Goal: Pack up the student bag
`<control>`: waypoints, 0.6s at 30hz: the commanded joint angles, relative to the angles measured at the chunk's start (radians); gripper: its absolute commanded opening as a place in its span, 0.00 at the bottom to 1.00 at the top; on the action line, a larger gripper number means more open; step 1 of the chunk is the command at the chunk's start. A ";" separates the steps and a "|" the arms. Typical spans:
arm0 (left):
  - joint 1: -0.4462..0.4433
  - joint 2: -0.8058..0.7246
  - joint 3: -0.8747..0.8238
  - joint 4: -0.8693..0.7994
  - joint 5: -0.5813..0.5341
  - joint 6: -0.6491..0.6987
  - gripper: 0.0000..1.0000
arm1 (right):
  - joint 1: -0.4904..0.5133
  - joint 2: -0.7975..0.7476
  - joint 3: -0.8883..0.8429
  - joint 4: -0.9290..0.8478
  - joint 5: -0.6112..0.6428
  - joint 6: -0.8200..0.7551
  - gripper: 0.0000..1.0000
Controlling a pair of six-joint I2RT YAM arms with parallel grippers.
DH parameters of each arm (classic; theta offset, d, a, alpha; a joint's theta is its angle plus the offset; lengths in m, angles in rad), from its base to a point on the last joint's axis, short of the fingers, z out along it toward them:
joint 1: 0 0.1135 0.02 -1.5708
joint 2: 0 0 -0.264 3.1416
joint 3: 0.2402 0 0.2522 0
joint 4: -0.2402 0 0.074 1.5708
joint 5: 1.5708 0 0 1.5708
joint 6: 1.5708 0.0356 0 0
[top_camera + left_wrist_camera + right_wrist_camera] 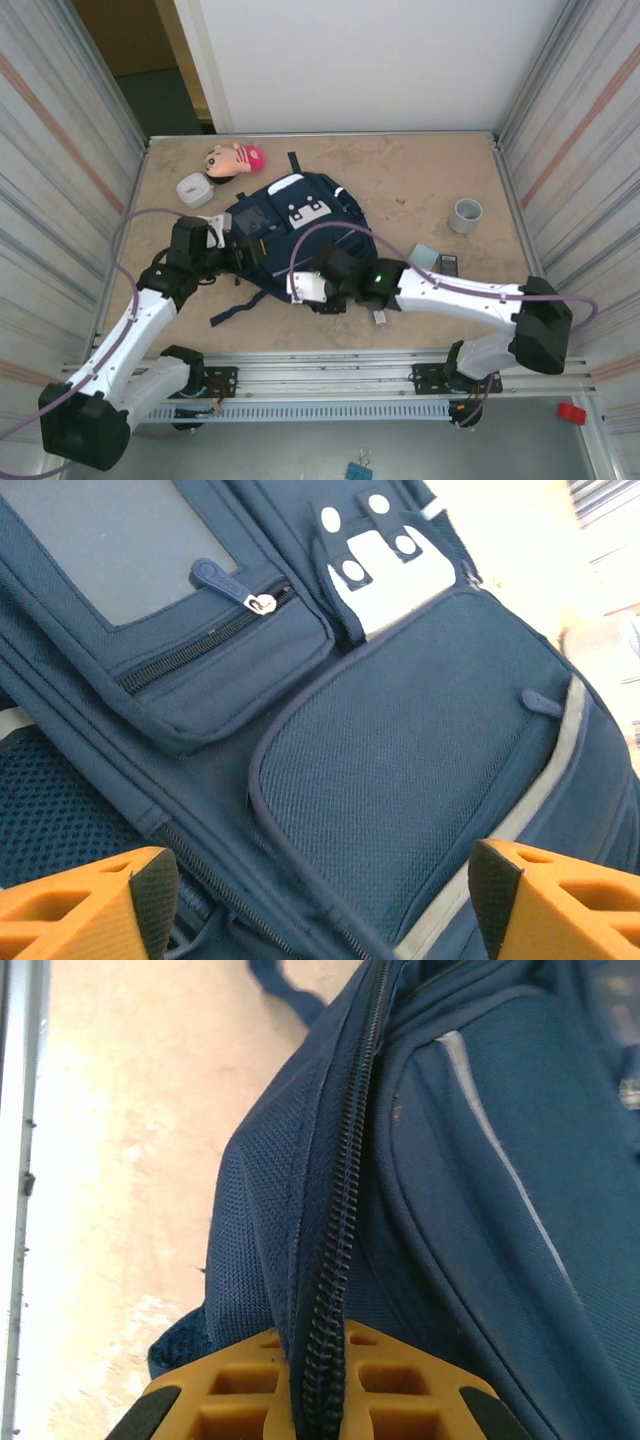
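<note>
bag lies flat mid-table, front side up. left gripper hangs over the front pocket, jaws wide apart. right gripper is at the bag's near edge with the zip running down against it, can't really tell if it's clamped on it or not

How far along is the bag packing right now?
Done: nothing visibly packed; the doll, white box and cup sit on the table outside the bag. In hand: the right gripper looks clamped on the zipper seam, which looks shut there; the left gripper hovers open over the front pocket. Left: open the bag, load the items, close it.
</note>
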 commanded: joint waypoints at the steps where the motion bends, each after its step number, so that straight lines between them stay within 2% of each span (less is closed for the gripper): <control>1: 0.010 -0.054 -0.009 0.039 0.028 0.024 0.77 | -0.087 -0.069 0.101 -0.071 -0.042 -0.089 0.00; 9: 0.010 -0.147 -0.082 0.057 -0.078 0.067 0.74 | -0.271 -0.100 0.215 -0.084 -0.220 -0.120 0.00; 18: 0.010 -0.117 -0.267 0.305 -0.066 0.113 0.68 | -0.333 -0.072 0.270 -0.070 -0.273 -0.127 0.00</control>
